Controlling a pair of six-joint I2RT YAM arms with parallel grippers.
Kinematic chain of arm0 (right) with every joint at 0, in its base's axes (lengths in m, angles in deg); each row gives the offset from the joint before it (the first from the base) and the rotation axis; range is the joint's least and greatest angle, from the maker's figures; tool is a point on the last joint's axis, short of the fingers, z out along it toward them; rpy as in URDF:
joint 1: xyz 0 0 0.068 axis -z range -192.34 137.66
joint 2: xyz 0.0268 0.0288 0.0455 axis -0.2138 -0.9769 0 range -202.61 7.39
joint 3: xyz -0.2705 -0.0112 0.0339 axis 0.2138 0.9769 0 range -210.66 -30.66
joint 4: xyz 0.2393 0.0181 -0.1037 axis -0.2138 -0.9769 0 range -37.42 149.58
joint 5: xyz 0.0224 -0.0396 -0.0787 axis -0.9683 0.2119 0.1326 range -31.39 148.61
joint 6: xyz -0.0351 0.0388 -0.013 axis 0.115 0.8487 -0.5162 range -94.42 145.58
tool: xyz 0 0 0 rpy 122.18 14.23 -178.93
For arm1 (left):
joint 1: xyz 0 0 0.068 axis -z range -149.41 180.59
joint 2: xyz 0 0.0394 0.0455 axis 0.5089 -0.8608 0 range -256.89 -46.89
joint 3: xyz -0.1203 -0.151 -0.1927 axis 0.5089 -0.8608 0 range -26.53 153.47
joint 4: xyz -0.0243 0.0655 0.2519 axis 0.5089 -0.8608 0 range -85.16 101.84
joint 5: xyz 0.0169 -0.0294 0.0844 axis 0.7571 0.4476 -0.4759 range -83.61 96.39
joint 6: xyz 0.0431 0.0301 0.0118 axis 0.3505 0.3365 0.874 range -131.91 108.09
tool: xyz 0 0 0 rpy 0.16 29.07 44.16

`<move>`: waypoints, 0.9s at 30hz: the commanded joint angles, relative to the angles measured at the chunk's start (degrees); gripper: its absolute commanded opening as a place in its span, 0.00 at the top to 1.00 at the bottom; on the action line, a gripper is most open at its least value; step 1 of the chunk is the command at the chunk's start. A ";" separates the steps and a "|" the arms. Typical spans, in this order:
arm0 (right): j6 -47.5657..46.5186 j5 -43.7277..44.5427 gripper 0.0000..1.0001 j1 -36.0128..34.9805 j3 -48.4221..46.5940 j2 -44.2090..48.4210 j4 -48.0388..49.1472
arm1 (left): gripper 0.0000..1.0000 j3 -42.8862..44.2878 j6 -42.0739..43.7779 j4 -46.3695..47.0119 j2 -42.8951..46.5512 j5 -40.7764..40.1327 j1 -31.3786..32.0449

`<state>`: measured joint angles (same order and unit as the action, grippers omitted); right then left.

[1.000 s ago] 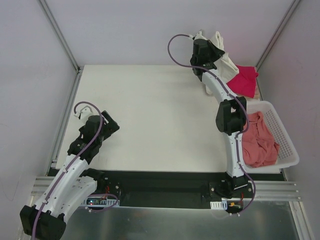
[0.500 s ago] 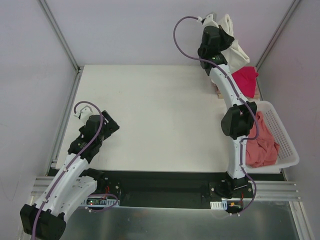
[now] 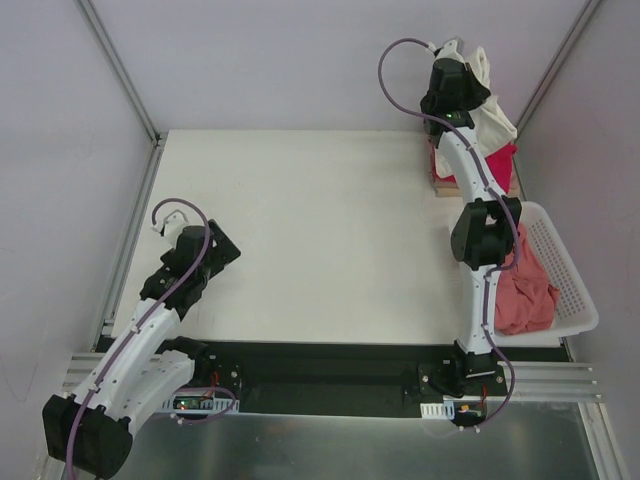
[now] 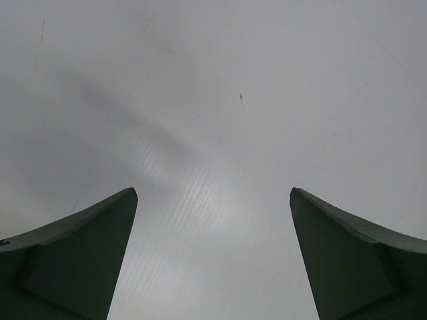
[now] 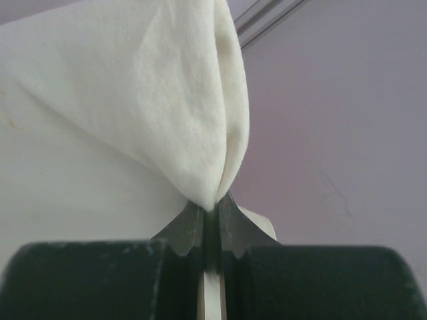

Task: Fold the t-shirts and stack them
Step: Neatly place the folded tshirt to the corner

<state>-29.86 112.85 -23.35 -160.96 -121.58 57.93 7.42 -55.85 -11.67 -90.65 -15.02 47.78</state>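
My right gripper (image 3: 465,70) is raised at the far right corner and is shut on a fold of the cream t-shirt (image 3: 495,112), which hangs down from it. In the right wrist view the jaws (image 5: 213,205) pinch the cream cloth (image 5: 133,100) tight. Below it lies the magenta-red t-shirt (image 3: 500,160), half covered, with a tan edge (image 3: 438,184) at its left. The salmon-pink t-shirt (image 3: 522,290) lies crumpled in the basket. My left gripper (image 3: 222,246) hovers over the middle of the table's left side, open, with only bare table between its fingers (image 4: 87,253).
The white slotted basket (image 3: 572,285) stands at the right edge of the table, beside the right arm's elbow. Metal frame posts run along the table's left side (image 3: 130,230) and up at the back right corner (image 3: 545,80). Walls close in behind.
The right arm has swung to the right and further back, carrying the cream t-shirt over the magenta-red one. The left arm has barely shifted.
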 commanded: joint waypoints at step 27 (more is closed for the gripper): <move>31.35 -27.60 0.03 13.56 4.34 7.21 -19.08 | 0.01 5.95 -1.32 -0.93 -5.19 6.02 -0.23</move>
<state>-3.15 91.98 -8.77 -158.93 -126.94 41.80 11.68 -56.51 -11.67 -98.59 -10.89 47.78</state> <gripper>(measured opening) 0.966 0.993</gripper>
